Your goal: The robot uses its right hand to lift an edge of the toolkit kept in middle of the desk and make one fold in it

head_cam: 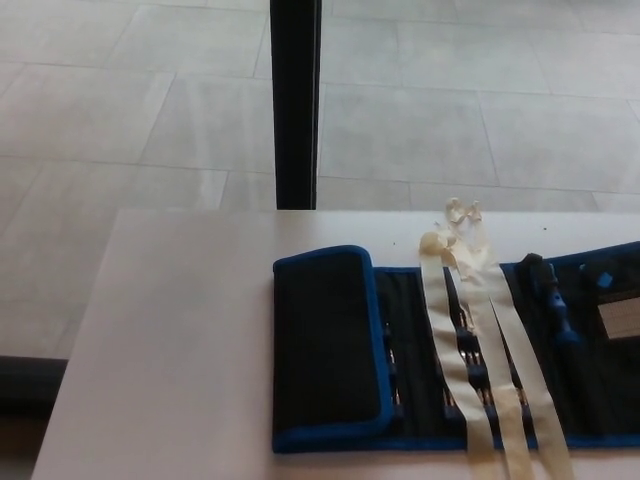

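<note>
Pale tabletop: soft, limp toolkit, best taken by its blue edge; neither hand visible.

Soft, even daylight, slightly hazy and washed out. Pale sheen on the floor tiles beyond the desk. Mild blur overall, detail lost in the dark toolkit fabric. Faint shadow along the toolkit's near edge. No harsh glare.

single head view, looking down and forward over desk, floor beyond; fairly near, seemingly.
</note>
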You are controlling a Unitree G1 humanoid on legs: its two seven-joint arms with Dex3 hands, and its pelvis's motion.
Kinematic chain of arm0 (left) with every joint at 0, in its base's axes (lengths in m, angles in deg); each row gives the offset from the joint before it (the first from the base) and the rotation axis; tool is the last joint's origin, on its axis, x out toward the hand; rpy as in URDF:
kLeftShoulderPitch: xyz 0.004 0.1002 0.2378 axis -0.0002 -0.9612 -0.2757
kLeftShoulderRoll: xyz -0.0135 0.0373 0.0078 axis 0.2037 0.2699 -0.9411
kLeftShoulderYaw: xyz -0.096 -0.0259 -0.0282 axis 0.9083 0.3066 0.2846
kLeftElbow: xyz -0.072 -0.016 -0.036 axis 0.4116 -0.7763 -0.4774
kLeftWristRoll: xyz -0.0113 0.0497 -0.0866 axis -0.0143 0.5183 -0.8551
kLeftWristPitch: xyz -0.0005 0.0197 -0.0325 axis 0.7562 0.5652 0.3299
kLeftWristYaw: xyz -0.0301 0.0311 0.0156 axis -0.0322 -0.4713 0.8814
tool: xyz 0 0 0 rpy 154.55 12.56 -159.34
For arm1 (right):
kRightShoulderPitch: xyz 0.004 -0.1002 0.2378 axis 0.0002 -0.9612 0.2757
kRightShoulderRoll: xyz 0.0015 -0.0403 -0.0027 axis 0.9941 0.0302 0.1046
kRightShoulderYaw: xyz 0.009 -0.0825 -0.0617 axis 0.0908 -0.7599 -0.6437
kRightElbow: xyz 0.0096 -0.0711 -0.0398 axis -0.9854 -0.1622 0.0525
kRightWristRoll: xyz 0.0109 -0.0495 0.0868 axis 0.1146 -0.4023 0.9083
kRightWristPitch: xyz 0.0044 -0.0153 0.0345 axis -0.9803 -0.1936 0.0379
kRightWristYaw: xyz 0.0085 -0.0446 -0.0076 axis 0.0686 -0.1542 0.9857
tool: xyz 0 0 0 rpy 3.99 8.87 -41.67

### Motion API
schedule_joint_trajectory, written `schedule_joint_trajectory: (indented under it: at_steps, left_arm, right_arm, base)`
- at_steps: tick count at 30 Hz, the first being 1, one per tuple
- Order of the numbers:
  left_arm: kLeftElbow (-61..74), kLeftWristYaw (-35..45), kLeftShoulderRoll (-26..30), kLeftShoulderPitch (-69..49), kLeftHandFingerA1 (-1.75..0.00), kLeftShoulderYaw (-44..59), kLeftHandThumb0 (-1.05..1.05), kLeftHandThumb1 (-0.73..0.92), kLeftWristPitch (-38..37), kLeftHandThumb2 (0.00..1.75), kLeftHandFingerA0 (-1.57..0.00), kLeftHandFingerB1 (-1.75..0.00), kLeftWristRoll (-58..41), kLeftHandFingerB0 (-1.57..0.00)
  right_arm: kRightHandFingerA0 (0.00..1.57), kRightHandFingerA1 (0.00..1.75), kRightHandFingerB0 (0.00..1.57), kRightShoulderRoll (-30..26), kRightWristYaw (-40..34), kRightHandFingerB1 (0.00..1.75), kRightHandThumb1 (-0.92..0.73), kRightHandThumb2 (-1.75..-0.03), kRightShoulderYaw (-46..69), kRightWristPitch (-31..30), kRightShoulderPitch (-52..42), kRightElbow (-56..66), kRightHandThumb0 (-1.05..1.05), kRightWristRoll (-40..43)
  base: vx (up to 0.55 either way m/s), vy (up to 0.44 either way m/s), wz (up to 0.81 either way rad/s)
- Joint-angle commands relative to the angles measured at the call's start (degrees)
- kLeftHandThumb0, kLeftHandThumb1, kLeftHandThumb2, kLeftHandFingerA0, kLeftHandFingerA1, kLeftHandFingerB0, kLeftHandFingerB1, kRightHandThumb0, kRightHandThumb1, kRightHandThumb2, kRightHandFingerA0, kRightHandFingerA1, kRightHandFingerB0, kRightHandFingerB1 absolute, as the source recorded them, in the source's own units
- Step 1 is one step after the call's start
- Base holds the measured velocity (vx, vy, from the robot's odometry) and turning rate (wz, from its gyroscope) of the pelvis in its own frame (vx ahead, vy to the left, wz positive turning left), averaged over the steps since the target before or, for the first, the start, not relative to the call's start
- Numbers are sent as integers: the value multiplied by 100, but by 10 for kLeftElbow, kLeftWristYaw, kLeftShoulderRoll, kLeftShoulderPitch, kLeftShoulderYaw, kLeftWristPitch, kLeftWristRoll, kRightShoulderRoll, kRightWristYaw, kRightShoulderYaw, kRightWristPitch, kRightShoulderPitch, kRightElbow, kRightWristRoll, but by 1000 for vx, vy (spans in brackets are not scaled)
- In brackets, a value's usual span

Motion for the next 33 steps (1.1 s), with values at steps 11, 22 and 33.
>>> schedule_joint_trajectory:
  at_steps: [11,22,33]
  left_arm:
    - [-3,0,10,-6,-75,2,-85,92,-4,72,-56,-131,-10,-58]
    - [-5,2,8,-8,-69,3,-83,73,-4,108,-40,-72,-15,-43]
    - [-2,2,11,-7,-83,-9,-84,92,-1,72,-55,-92,-12,-47]
  right_arm:
    - [45,60,31,-26,4,49,-65,-98,40,28,32,-53,-69,-23]
    - [48,49,36,-17,-13,36,-76,-63,52,70,62,-132,-67,-44]
    - [45,64,31,-20,6,51,-59,-99,41,106,71,-197,-70,-63]
  base:
    - [0,0,0]
    - [0,0,0]
    - [0,0,0]
